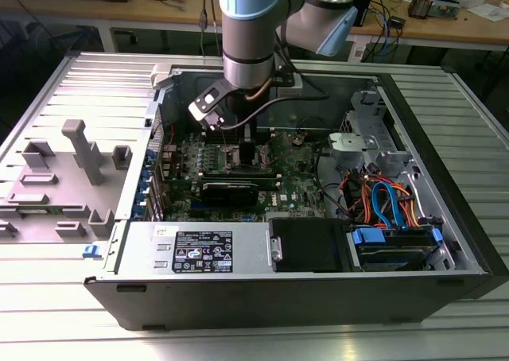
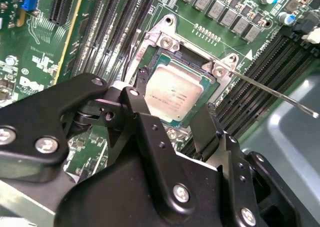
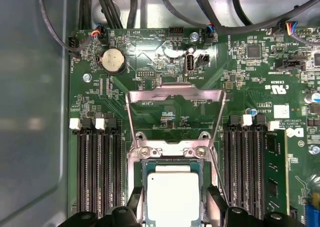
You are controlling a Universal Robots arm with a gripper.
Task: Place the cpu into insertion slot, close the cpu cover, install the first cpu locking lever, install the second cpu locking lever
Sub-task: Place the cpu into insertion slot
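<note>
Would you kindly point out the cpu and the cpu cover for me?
the cpu [image 3: 173, 199]: first wrist view, middle of its metal top.
the cpu cover [image 3: 175, 93]: first wrist view, the open frame's end bar.

Light was pretty bright and even; my fingers [image 2: 205, 132] looked near-black and the cpu [image 3: 172, 197] top glared whitish.

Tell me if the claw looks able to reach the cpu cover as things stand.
Probably yes. The cpu cover is swung open beyond the insertion slot with nothing on it, and the open claw hangs over the cpu beside it. Only a thin lever rod runs nearby.
</note>
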